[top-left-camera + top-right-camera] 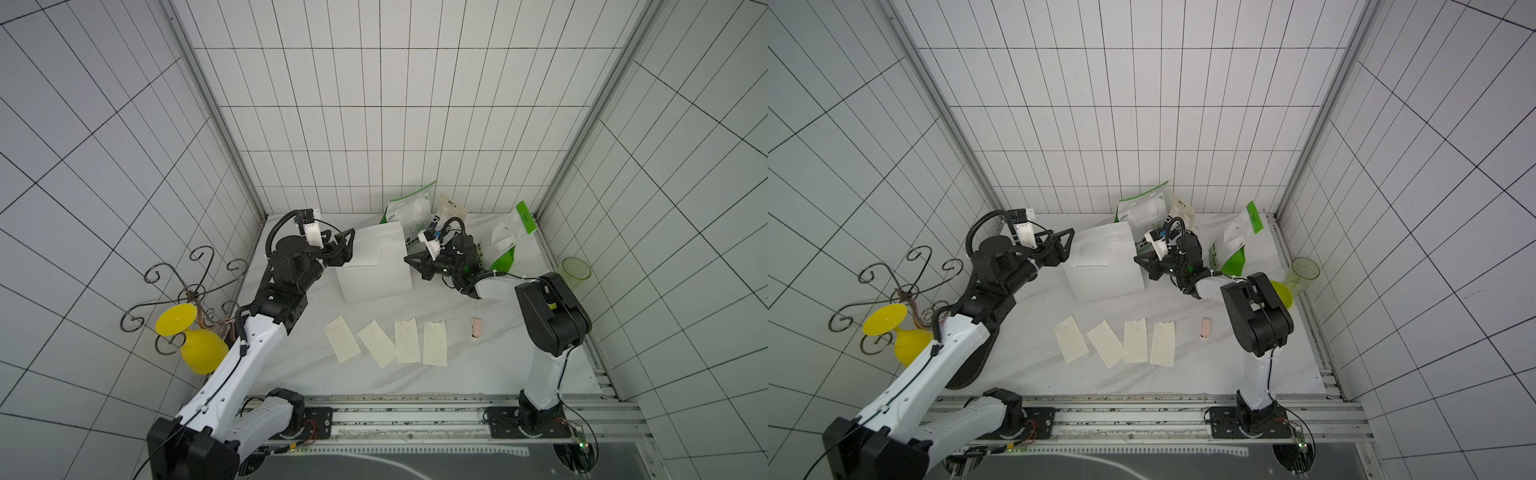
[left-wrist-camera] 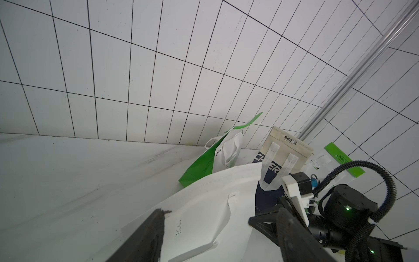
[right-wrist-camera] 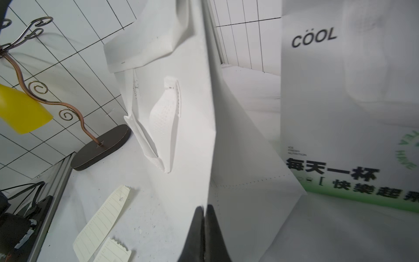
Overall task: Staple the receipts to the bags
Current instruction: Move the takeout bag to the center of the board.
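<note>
A plain white bag (image 1: pixel 374 266) (image 1: pixel 1104 266) stands mid-table. My left gripper (image 1: pixel 347 249) (image 2: pixel 223 212) is open, a finger on each side of the bag's left part, whose white face (image 2: pixel 204 204) lies between them. My right gripper (image 1: pixel 410 261) (image 3: pixel 205 207) is shut, its tips pinching the white bag's (image 3: pixel 181 113) right fold edge. Several cream receipts (image 1: pixel 377 343) (image 1: pixel 1136 340) (image 3: pixel 102 217) lie in a row nearer the front. Green-and-white bags (image 1: pixel 409 208) (image 1: pixel 513 232) (image 3: pixel 340 102) and a navy bag (image 2: pixel 269 192) stand behind.
A small pink object (image 1: pixel 476 328) lies right of the receipts. A translucent green cup (image 1: pixel 575 272) stands at the table's right edge. At the left is a scrolled metal stand (image 1: pixel 191 286) with a yellow goblet (image 1: pixel 199 349) hung on it. Tiled walls close three sides.
</note>
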Tool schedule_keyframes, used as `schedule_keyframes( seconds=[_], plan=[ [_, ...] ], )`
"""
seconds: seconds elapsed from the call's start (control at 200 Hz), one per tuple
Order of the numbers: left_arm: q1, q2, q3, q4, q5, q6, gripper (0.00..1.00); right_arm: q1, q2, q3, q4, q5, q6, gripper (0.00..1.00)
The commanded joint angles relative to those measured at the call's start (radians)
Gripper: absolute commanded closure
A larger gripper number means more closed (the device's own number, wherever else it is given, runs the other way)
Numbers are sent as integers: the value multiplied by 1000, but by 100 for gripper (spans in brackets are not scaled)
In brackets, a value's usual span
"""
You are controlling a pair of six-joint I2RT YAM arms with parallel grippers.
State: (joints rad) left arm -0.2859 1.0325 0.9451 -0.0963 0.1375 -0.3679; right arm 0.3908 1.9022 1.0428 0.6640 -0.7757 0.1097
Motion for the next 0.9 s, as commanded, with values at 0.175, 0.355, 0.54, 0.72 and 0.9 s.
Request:
schedule_keyframes(
  seconds=[0.175,0.355,0.54,0.72,0.9],
  plan=[
    [-12,-108,-101,-29,37,-35,22,-30,-13,1,-72,39,-71,92],
    [-12,-189,-166,-39,24,-62,19,-27,-74,-51,-41,99,3,49],
    [-12,-282,-199,-101,-13,-68,18,6,-266,-191,-35,177,114,39],
    [-9,-411,-274,-162,-116,-94,17,189,-425,-283,-201,275,127,38],
    [-9,-485,-302,-225,-116,-110,17,387,-434,-379,-153,321,209,38]
  ],
)
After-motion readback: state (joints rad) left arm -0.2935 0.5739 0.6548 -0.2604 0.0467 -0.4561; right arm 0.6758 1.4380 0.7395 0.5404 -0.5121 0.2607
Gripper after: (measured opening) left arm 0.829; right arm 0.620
